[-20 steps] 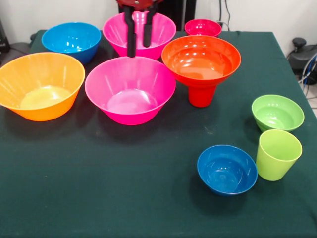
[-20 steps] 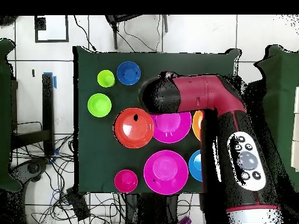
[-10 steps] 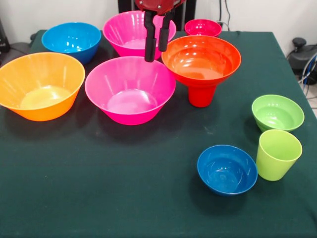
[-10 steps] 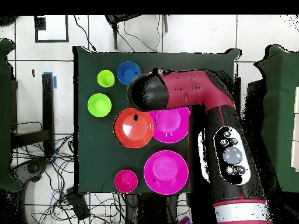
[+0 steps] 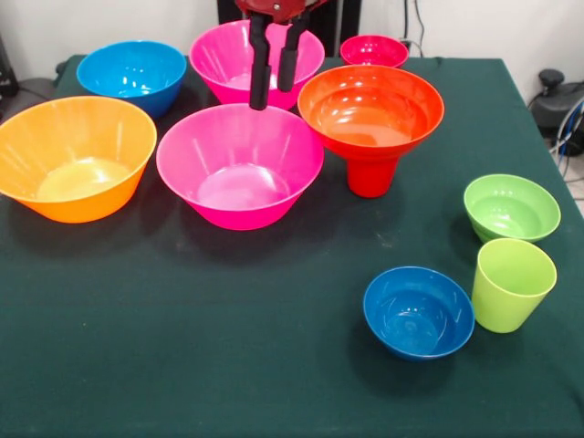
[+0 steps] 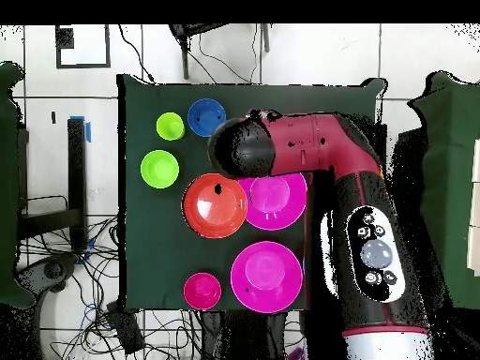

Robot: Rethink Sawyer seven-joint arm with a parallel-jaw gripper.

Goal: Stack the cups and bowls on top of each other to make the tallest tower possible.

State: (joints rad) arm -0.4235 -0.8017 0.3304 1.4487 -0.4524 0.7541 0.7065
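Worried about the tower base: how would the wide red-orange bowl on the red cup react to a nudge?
The wide glossy red-orange plastic bowl far overhangs the narrow red plastic cup, so it would probably tip or slide. Both look smooth and light, so grip is likely poor.

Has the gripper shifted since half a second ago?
Yes. The gripper moved left in the front view, away from the red-orange bowl.
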